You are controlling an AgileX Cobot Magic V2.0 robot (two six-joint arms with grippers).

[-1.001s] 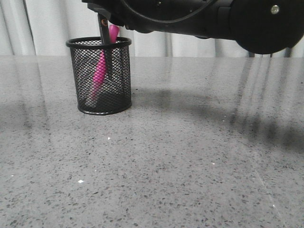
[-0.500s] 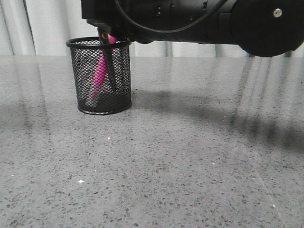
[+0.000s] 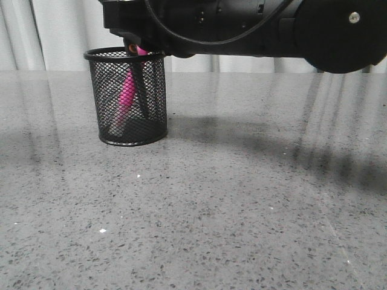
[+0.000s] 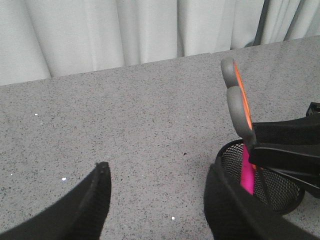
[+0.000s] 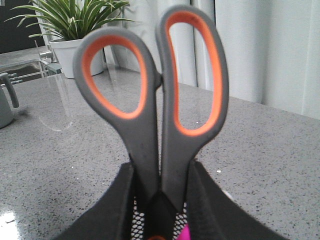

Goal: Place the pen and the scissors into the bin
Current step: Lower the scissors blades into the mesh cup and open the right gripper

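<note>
Black wire mesh made up the pen cup point(image 3: 126, 96) standing at the far left of the speckled grey stone table point(image 3: 211, 199) in the front view. Through the mesh the magenta marker pen point(image 3: 125, 96) leaned inside, its top hidden behind the right arm point(image 3: 254, 30), which stretched across the top of the picture from the right. The scissors point(image 3: 139, 84) pointed down into the cup, dark blades visible through the mesh and the orange pivot dot just above the rim; their handles were lost against the arm's black body. The right gripper itself could not be made out there.

From the left wrist camera, the left gripper point(image 4: 155, 195) hung over bare table with its fingers point(image 4: 97, 200) spread wide and holding nothing, their bases cut off by the picture's edge. Just beside it stood the cup point(image 4: 280, 185), partly cut off, with the pen point(image 4: 247, 172) pink inside. The scissors' handles point(image 4: 240, 105) rose edge-on above it, clamped by the right gripper's fingers point(image 4: 290, 150).

From the right wrist camera, the right gripper point(image 5: 160, 200) had its jaws closed on the scissors point(image 5: 155, 115) just below the two orange-lined loops. Only slivers of the cup's mesh point(image 5: 139, 218) and the pen point(image 5: 180, 234) showed between the fingers. A potted plant point(image 5: 75, 25) stood blurred behind.
</note>
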